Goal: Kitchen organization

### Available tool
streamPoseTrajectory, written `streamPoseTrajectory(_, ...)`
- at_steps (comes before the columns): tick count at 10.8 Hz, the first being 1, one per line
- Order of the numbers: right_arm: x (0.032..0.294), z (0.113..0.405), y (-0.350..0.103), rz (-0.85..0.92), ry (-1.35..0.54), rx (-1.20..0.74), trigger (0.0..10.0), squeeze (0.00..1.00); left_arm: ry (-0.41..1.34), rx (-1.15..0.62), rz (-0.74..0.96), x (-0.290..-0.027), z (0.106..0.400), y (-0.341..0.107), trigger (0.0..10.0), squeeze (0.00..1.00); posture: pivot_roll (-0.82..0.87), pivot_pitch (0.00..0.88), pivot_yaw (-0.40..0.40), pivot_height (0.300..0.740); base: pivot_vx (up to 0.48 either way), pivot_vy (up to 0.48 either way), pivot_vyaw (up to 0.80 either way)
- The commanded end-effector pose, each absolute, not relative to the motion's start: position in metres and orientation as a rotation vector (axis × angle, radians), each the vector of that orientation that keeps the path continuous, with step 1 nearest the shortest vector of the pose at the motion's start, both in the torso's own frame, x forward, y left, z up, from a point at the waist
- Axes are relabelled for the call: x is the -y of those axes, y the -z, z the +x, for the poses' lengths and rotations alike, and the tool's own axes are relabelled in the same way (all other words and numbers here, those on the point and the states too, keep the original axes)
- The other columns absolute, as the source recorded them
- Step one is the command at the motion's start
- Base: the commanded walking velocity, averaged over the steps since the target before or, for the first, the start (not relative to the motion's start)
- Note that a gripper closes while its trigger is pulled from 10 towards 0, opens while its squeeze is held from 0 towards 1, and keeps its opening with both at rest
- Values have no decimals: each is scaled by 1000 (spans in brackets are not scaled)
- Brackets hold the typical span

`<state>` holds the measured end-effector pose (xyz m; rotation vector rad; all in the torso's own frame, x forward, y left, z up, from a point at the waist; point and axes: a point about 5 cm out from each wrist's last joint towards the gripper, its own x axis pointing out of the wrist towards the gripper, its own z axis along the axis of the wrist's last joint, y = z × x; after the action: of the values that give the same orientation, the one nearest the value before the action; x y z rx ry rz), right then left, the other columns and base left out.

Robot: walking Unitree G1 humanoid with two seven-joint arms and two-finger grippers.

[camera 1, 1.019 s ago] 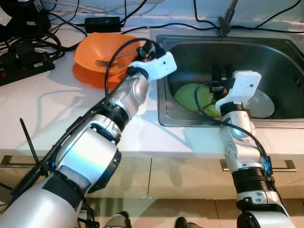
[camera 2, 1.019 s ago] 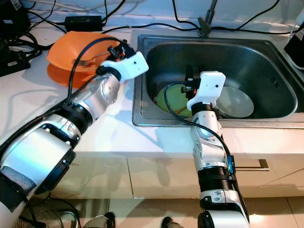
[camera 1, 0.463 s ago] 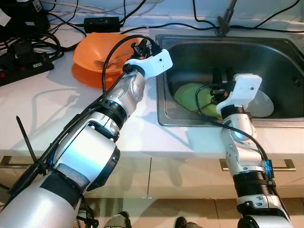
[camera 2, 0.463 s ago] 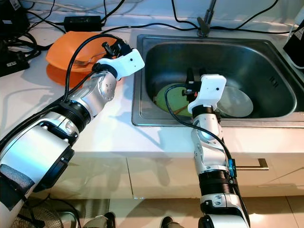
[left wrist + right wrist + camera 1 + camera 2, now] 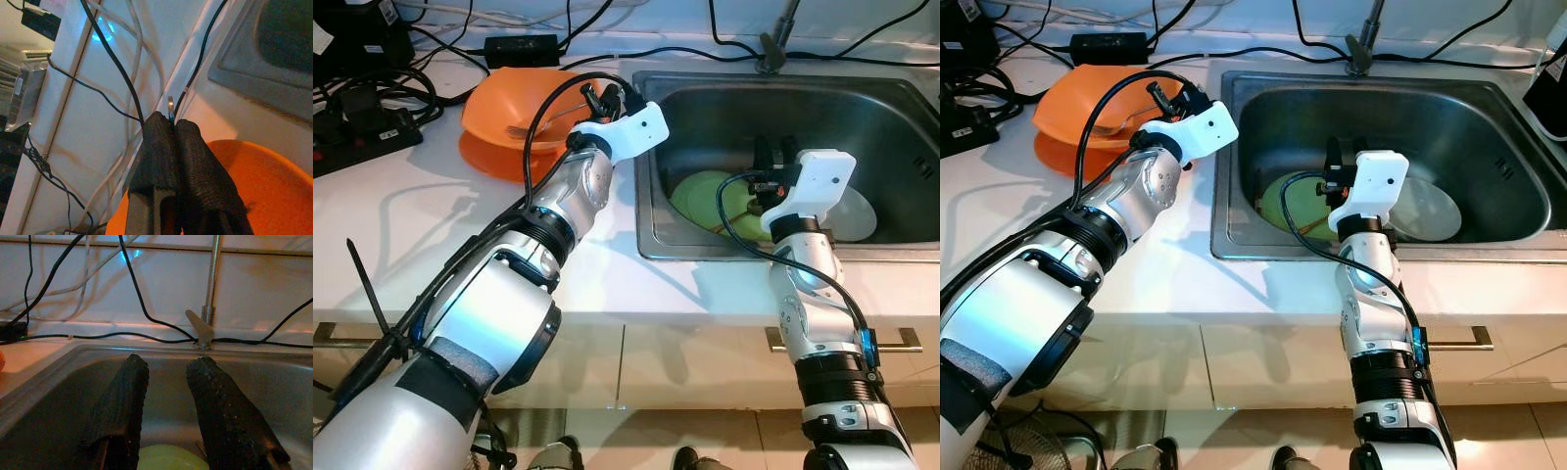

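Left gripper [image 5: 168, 128]: pinched tight on a thin metal utensil, only its tip showing between the fingers, held above the orange bowls [image 5: 504, 113] on the counter [image 5: 401, 225], likely for lifting out.
Fork [image 5: 536, 127]: lies in the top bowl.
Right gripper [image 5: 166, 382]: fingers apart, holding nothing, poised over the green plate [image 5: 705, 196] in the sink [image 5: 891, 98], probably next.

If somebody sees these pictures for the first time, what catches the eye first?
The orange bowl on the white counter stands out first, with the left end effector shut on a fork above it. Next comes the steel sink, where the right end effector hangs open over a green plate.
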<state>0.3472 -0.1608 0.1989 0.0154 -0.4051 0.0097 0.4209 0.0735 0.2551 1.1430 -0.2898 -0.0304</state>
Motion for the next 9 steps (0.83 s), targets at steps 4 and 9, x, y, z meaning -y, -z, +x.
streamPoseTrajectory(4,164,346,-198,18,4,400,10000,0,22,309,1158,-71,421,-258,0,0,10,191,-11,740,0,0,0)
streamPoseTrajectory(9,161,350,-199,30,0,403,10000,0,-23,487,1144,-57,416,-283,0,0,40,173,-9,740,0,0,0)
